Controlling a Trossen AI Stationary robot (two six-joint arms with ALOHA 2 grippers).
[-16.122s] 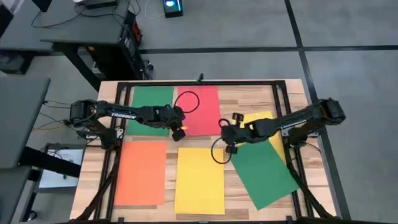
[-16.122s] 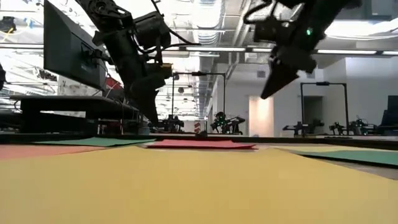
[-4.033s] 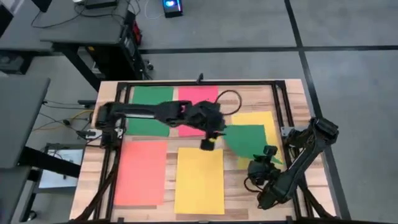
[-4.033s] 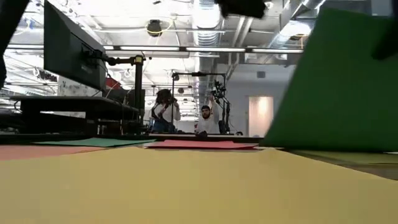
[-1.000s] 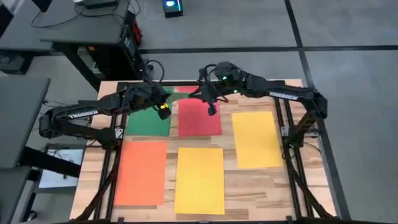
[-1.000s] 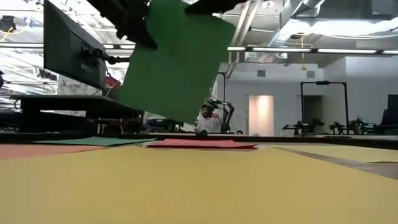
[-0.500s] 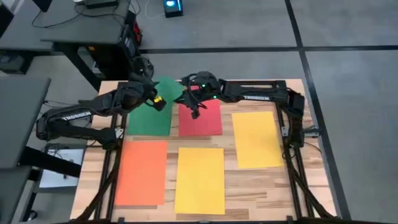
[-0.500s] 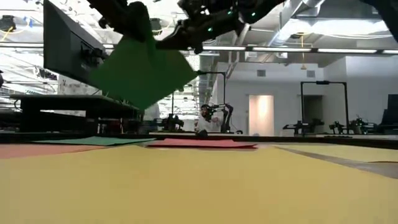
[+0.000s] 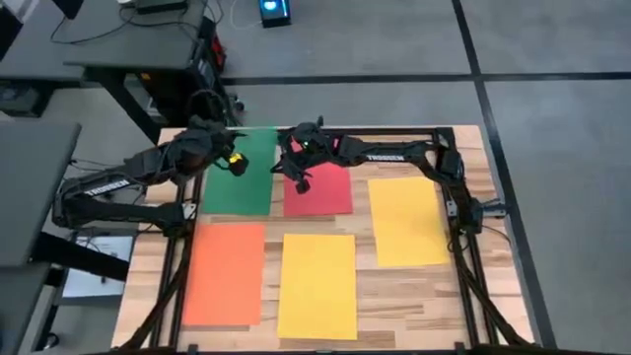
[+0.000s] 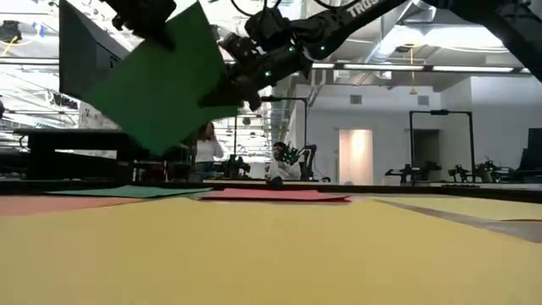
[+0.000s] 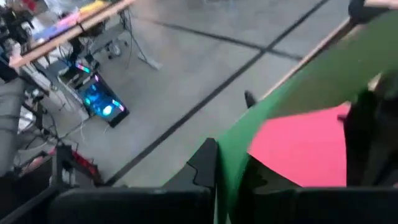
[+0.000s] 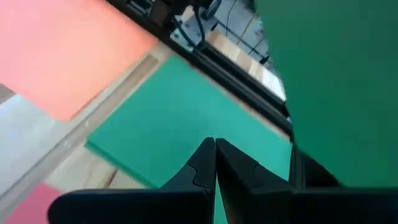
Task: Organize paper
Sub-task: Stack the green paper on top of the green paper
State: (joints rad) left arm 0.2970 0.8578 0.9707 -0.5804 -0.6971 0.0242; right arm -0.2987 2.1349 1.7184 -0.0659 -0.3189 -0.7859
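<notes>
Across the upper left of the overhead view, the left arm reaches toward the far edge of the tabletop point(image 9: 394, 281), and its left gripper point(image 9: 235, 163) pinches a green sheet point(image 10: 161, 80) by one edge. The level view shows this sheet raised in the air and tilted, at upper left of that frame, above a second green sheet lying flat point(image 9: 237, 187) on the tabletop. In the left wrist view the held sheet point(image 11: 298, 106) runs between the dark fingers point(image 11: 208, 165), with the pink-red sheet visible behind it.

Just right of the held sheet, near top centre of the overhead view, the right gripper point(image 9: 301, 176) hangs above the upper left corner of the pink-red sheet point(image 9: 325, 192). In the right wrist view its fingers point(image 12: 205, 163) meet tip to tip with nothing between them, so this gripper is closed and empty.

Flat on the tabletop, from left to right:
- an orange sheet point(image 9: 225, 272), lower left;
- a yellow sheet point(image 9: 316, 284), lower centre;
- another yellow sheet point(image 9: 409, 219), right of centre.

Beyond the tabletop, the level view shows two people point(image 10: 206, 146) in the room.
</notes>
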